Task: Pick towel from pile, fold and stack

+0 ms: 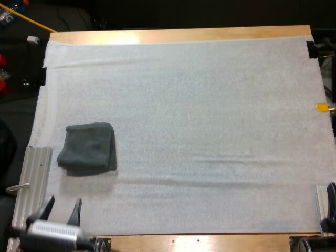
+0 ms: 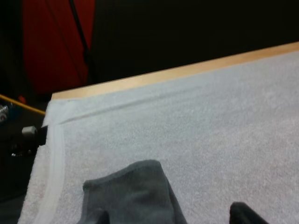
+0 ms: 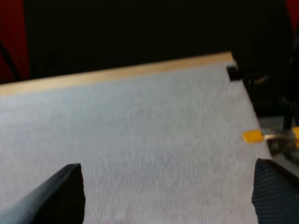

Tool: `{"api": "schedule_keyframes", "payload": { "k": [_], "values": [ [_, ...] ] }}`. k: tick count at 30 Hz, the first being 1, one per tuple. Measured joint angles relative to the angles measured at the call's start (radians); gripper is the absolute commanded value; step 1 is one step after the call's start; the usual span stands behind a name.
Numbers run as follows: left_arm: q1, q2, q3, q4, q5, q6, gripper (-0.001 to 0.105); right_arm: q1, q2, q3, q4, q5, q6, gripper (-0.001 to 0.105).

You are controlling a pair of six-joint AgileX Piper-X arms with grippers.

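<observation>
The towel [image 1: 88, 148] is matt, nappy dark grey-green cloth; the white mat [image 1: 210, 105] is rough, fibrous and matt; the worktop [image 1: 178, 34] is smooth light wood with a faint sheen; the rail [image 1: 35, 173] at its edge is ribbed bare metal.

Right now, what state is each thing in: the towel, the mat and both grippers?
mat: spread out, with a faint crease across its near part.
towel: folded, lying on the mat, held by nothing.
left gripper: open, empty, on the near side of the towel and clear of it.
right gripper: open wide, empty, over bare mat.
</observation>
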Motion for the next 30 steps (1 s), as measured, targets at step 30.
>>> {"api": "schedule_keyframes", "payload": {
  "k": [30],
  "values": [
    [0.000, -0.043, 0.211, -0.182, 0.000, 0.023, 0.051, 0.000, -0.055, 0.208, -0.189, 0.025, 0.000, 0.071]
  ]
}}
